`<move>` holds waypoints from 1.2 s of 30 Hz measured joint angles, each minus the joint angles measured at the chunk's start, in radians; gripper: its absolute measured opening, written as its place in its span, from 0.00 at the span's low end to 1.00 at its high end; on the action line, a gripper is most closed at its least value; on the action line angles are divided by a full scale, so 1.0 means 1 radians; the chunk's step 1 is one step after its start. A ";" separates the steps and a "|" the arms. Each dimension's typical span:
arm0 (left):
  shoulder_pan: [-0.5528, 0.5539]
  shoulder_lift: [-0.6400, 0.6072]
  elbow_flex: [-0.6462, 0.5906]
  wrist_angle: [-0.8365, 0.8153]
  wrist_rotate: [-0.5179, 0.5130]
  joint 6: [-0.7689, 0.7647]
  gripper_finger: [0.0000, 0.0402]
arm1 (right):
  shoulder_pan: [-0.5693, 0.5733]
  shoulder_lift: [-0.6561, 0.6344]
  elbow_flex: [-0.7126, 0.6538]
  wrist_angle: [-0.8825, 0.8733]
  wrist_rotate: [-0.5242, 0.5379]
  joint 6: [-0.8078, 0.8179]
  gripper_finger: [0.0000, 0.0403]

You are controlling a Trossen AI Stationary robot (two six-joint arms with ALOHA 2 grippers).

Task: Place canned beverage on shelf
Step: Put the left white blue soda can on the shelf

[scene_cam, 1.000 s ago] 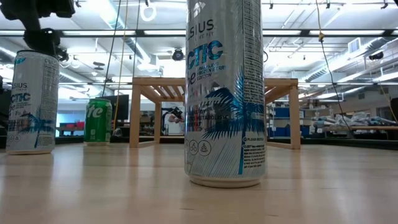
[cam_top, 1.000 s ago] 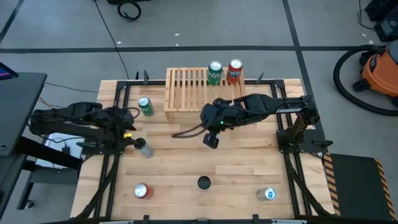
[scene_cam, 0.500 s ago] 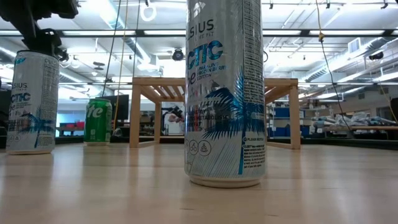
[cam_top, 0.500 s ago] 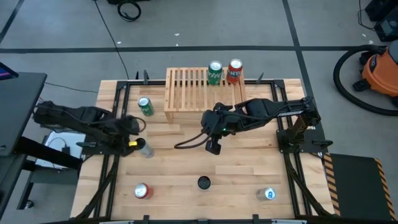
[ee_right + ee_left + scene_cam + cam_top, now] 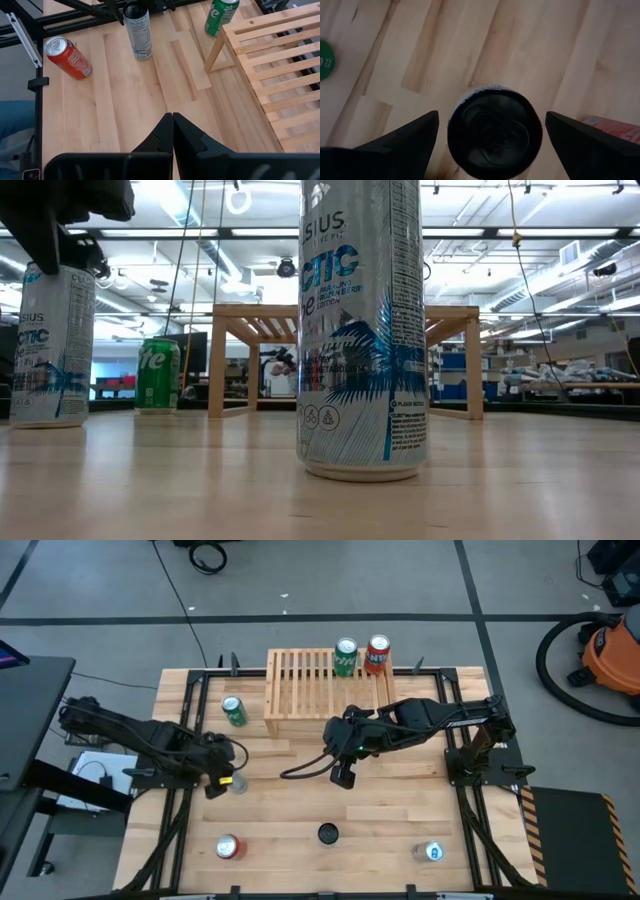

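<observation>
The wooden surface [image 5: 400, 795] carries the shelf [image 5: 305, 685] at its far edge. The left pincer [image 5: 487, 145] hangs released, straddling a tall silver can [image 5: 494, 131] standing on the surface. The right pincer [image 5: 173, 131] hovers clenched, empty.

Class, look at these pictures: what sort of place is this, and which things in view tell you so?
Probably a robotics lab or workshop: a bare grey concrete floor around the butcher-block wooden table, an orange shop vacuum with a black hose beside it, and long ceiling strip lights over distant cluttered workbenches.
</observation>
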 joint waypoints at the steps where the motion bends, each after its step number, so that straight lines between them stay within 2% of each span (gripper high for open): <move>1: 0.000 0.007 0.000 0.000 -0.002 0.000 0.92 | 0.000 0.000 0.000 0.000 -0.001 0.000 0.02; 13: 0.000 0.105 0.000 0.001 0.004 0.028 0.92 | 0.000 0.000 0.000 0.001 -0.001 0.000 0.02; 21: 0.001 0.113 -0.001 0.002 0.006 0.031 0.91 | 0.000 0.000 0.000 0.001 -0.001 0.000 0.02; 36: 0.001 0.112 0.000 -0.011 0.009 0.033 0.64 | 0.000 0.000 0.000 0.001 -0.002 0.000 0.02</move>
